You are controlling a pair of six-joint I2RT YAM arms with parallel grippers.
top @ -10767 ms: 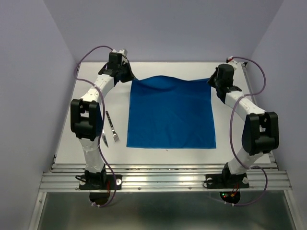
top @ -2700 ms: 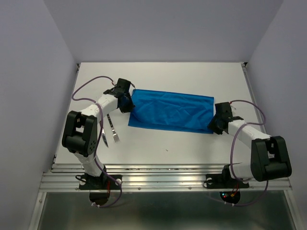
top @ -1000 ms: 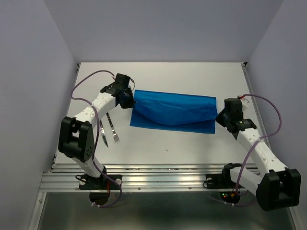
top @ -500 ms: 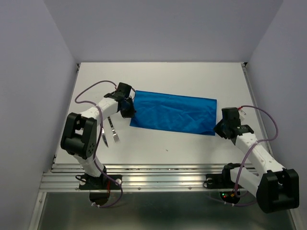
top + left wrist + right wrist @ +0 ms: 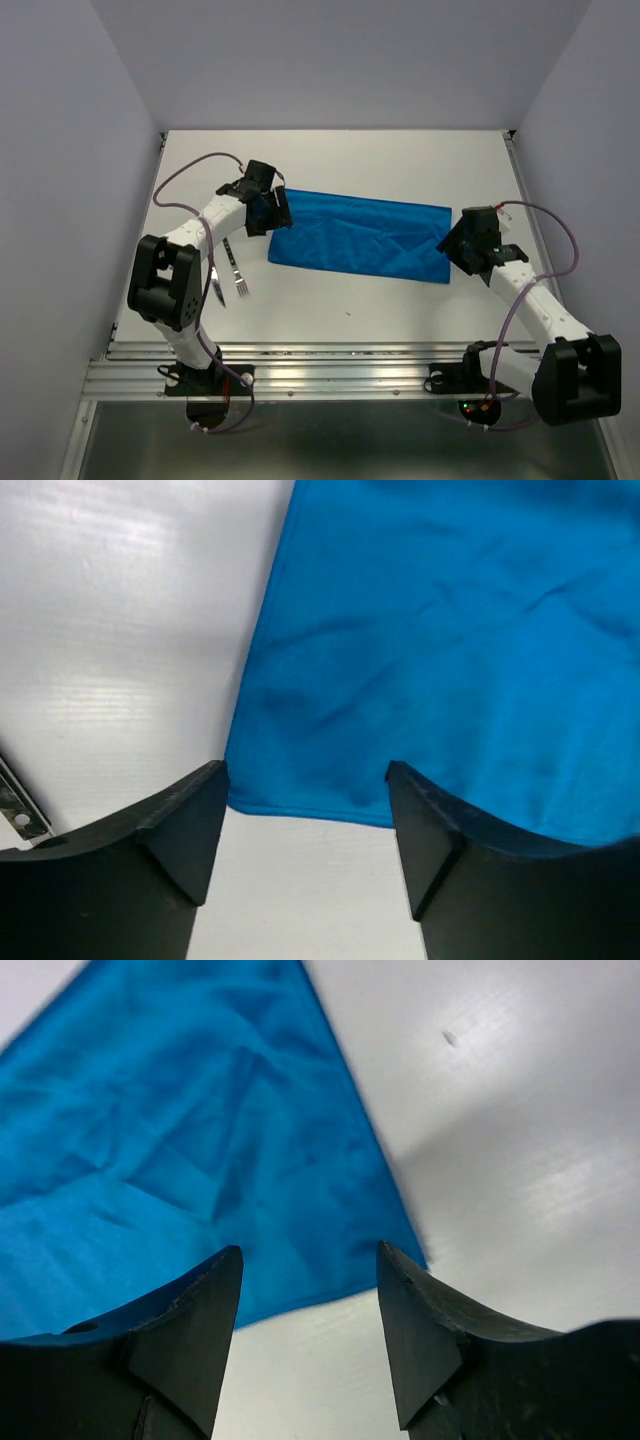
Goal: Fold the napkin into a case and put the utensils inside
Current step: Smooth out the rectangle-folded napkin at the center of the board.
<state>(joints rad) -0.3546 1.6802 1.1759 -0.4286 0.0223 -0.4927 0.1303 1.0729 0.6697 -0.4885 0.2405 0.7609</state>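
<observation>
- Napkin: it lies flat on the desk as a long blue strip. The long axis runs left to right, and the right end sits slightly nearer the arm bases.
- Left end effector: the jaws stand apart and hold nothing. It sits at the strip's left short end. In the left wrist view, the near left corner of the cloth shows just ahead of the fingers, between them.
- Right end effector: the jaws are likewise apart and empty, at the right short end, with the near right corner just ahead of the fingers.
- Contact: neither set of fingertips touches the cloth or the desk.
- Fork and knife: both lie on the desk to the left of the strip, well apart from the right arm. The left arm partly covers the knife. Their long axes run roughly crosswise to the strip.
- Governing relation: we judge that each arm is placed to regrasp its own corner for a further fold. The left arm is the nearer one for the utensil pickup.
</observation>
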